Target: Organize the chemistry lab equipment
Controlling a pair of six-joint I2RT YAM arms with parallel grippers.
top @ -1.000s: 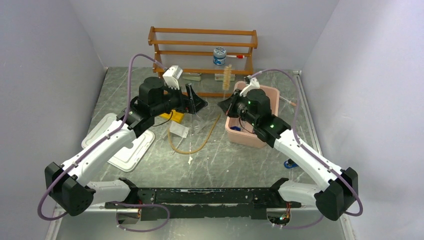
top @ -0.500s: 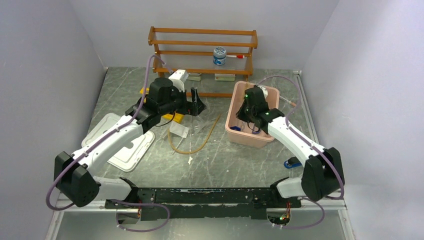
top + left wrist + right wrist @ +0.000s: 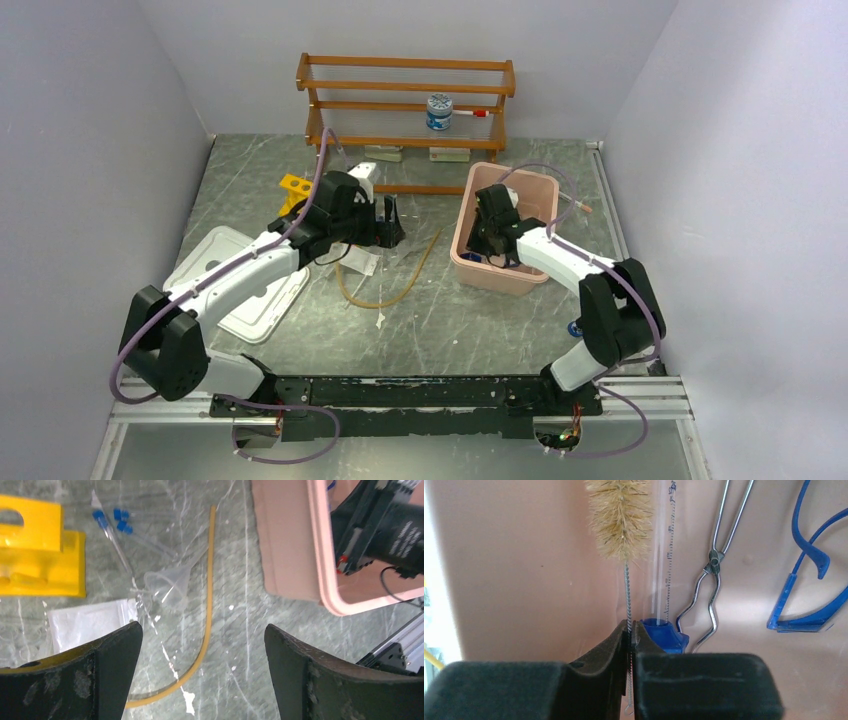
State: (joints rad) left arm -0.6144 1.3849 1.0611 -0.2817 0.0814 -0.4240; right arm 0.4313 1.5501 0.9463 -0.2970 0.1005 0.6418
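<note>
Right gripper [image 3: 630,630] pinches the brush's [image 3: 621,515] thin wire inside the bin [image 3: 514,555]; it could swivel loose. Left gripper [image 3: 201,630] gapes empty outside it.

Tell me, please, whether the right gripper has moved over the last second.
Yes. The right gripper moved rightward from over the pink bin's left rim down into it, jaws shut on the brush.

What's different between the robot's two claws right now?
The left gripper gapes wide; the right gripper is pinched shut. The left holds nothing; the right grips a brush by its wire stem. The left hangs over the tan hose, the right inside the pink bin. Both are black.
</note>
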